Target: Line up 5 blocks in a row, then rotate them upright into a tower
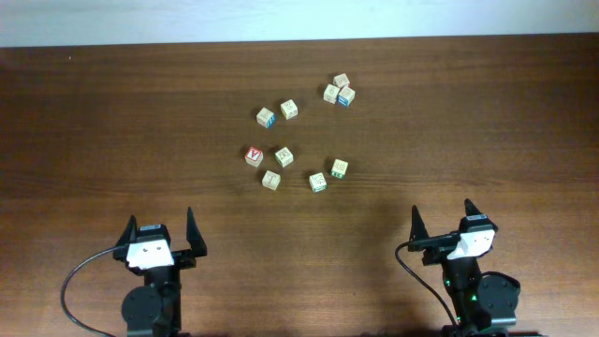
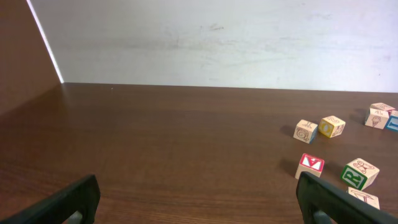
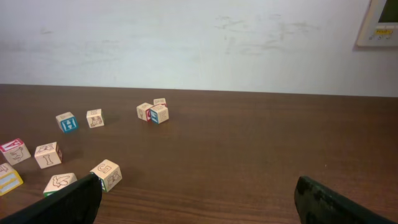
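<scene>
Five small pale wooden blocks lie loosely grouped mid-table: a red-faced block, a green-marked block, and three more. In the left wrist view the red block and the green block sit ahead on the right. The right wrist view shows the nearest block by its left finger and the red block at far left. My left gripper and right gripper stand open and empty near the front edge, well short of the blocks.
Further back lie other cubes: a blue-marked one, a yellowish one, and a tight cluster of three with one blue face. A pale wall rises behind the table's far edge.
</scene>
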